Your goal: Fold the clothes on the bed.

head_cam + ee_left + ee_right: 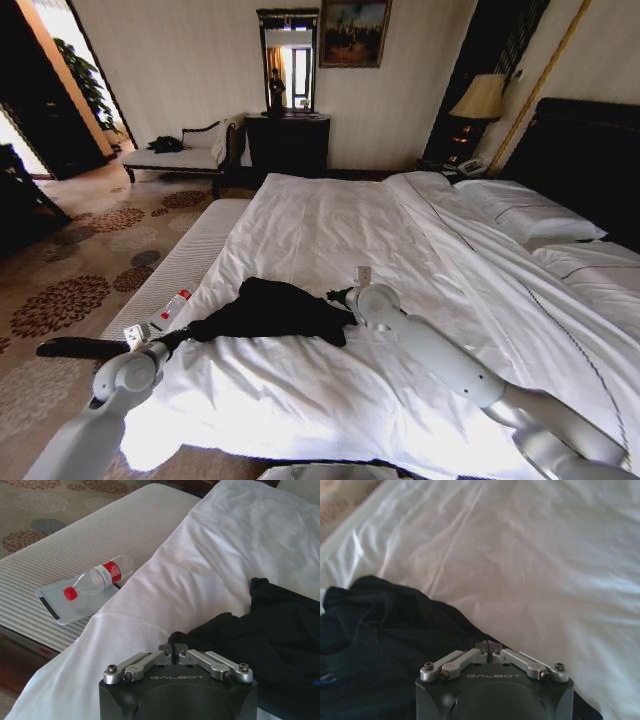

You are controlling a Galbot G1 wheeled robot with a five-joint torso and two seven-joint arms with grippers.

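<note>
While the black T-shirt (268, 310) lay bunched on the white duvet (330, 230) near the bed's (560, 290) foot, only the left gripper pinched it. The left gripper (173, 649) was pressed together on a stretched corner, and the right gripper (487, 646) was empty near the opposite edge, starting to open. The shirt looked light, limp and prone to sagging, so hems or shoulder seams seemed the best holds. A plastic bottle (97, 577) lay on the mattress edge.

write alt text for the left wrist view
The left hand is shut on an edge of the black T-shirt lying on the white duvet. Beyond it, a red-capped plastic bottle lies on the bare striped mattress.
</note>
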